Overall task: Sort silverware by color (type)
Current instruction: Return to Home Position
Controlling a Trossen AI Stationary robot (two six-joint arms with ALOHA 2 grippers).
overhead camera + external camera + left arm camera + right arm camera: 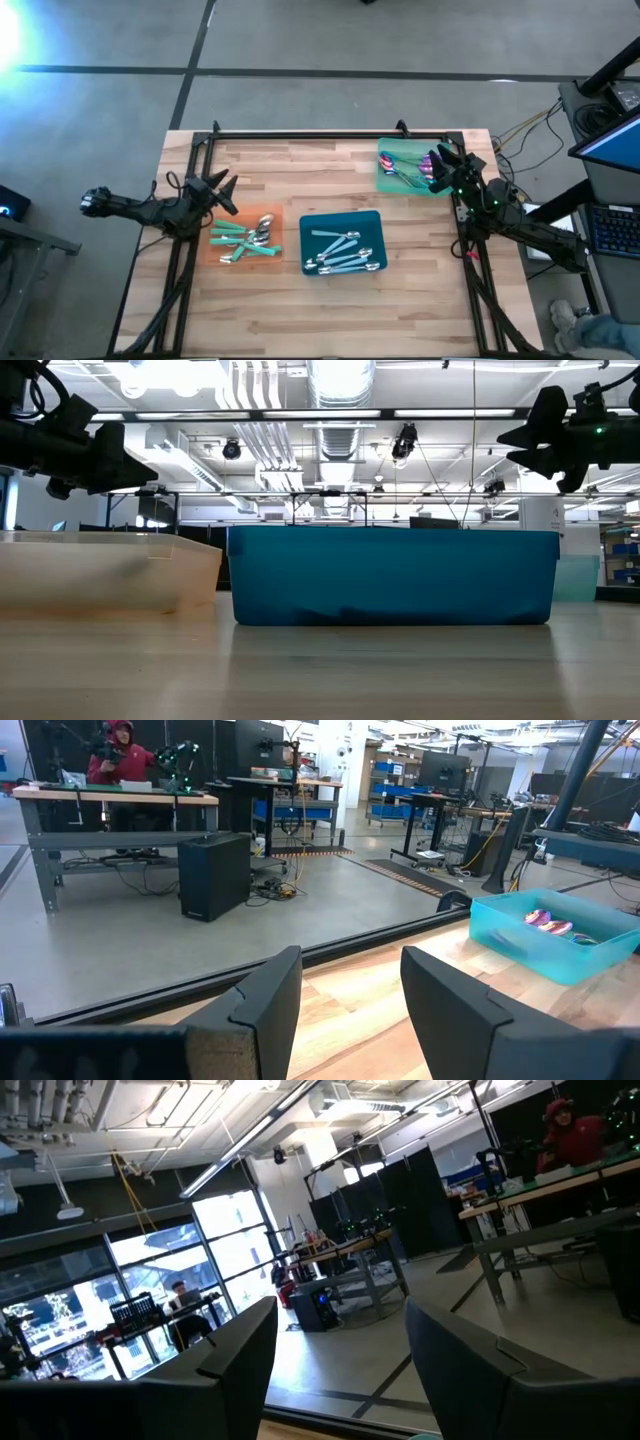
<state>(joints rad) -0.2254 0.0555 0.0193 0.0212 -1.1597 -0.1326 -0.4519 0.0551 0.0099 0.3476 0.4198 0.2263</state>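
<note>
High view shows all the silverware lying in trays and none loose on the table (400, 310). Teal-handled pieces sit in the orange tray (214, 259), pale-blue-handled pieces (345, 252) in the blue bin (340, 214), and purple ones (400, 170) in the green tray (383, 184) at the far right corner. Sorting looks finished, so the step in hand is pulling both arms back to rest.

The left gripper (222, 190) hangs just beside the orange tray's far left corner, above the table. In its wrist view the fingers (260, 1010) are spread with nothing between them. The right gripper (445, 160) hovers over the green tray's right edge, partly covering the purple pieces. Its fingers (230, 1360) are likewise spread and empty.

The low view shows both claws well above the tray walls, which suits a clean retreat. A good return probably means:
- leaving the claws spread, since closing them serves nothing here
- drawing the right arm back and outward without dipping, because it sits directly over the green tray and a low sweep could clip the rim or nudge the purple spoons
- folding the left arm back toward its own side, away from the orange tray's wall
- moving slowly enough that neither arm swings across the blue bin between them.
</note>
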